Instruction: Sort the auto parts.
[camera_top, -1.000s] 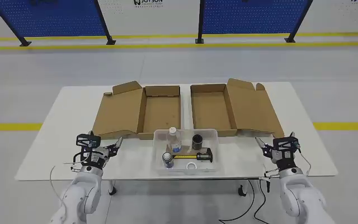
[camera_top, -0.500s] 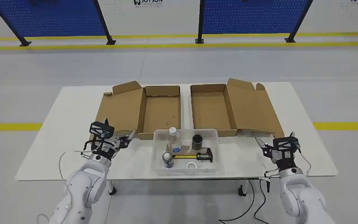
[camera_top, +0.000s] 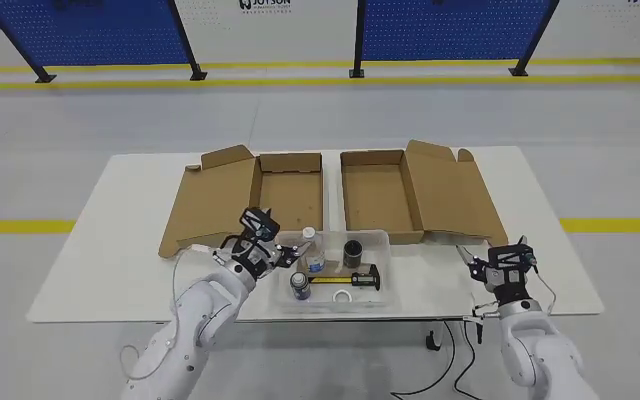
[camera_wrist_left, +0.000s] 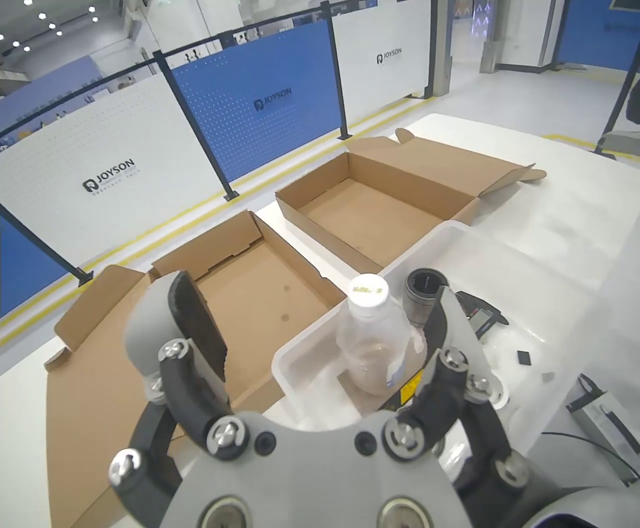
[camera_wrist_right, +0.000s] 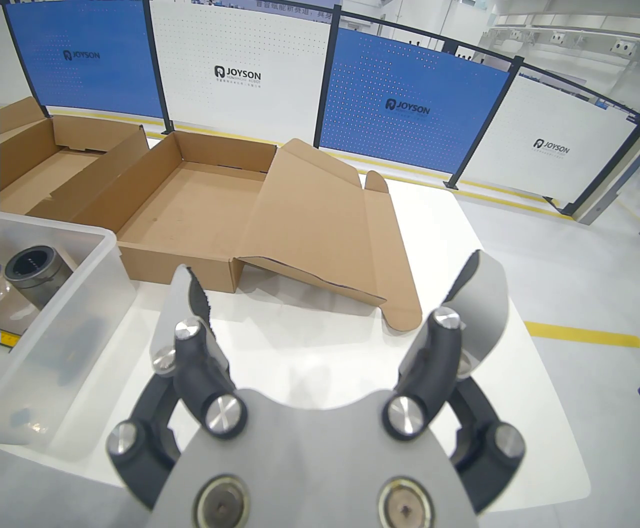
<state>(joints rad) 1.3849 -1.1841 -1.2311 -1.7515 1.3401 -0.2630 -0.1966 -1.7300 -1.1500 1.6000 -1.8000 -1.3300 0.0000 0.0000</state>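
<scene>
A clear plastic bin (camera_top: 331, 234) at the table's front middle holds the parts. In it are a white-capped bottle (camera_top: 310, 248), a black cylinder (camera_top: 352, 250), a dark-capped bottle (camera_top: 299, 285) and a caliper (camera_top: 352, 279). My left gripper (camera_top: 280, 248) is at the bin's left rear corner, open. In the left wrist view the white-capped bottle (camera_wrist_left: 372, 345) stands just ahead of the left gripper (camera_wrist_left: 310, 300), between the lines of its fingers. My right gripper (camera_top: 492, 255) is open over bare table right of the bin, holding nothing; the right wrist view shows the right gripper (camera_wrist_right: 330, 285).
Two open cardboard boxes lie behind the bin: the left box (camera_top: 290, 200) and the right box (camera_top: 375, 195), each with its lid flap spread outward. The table edge runs just in front of the bin.
My left arm has swung right from the table's front left to the bin's left rear corner, still open. The right arm has kept still.
</scene>
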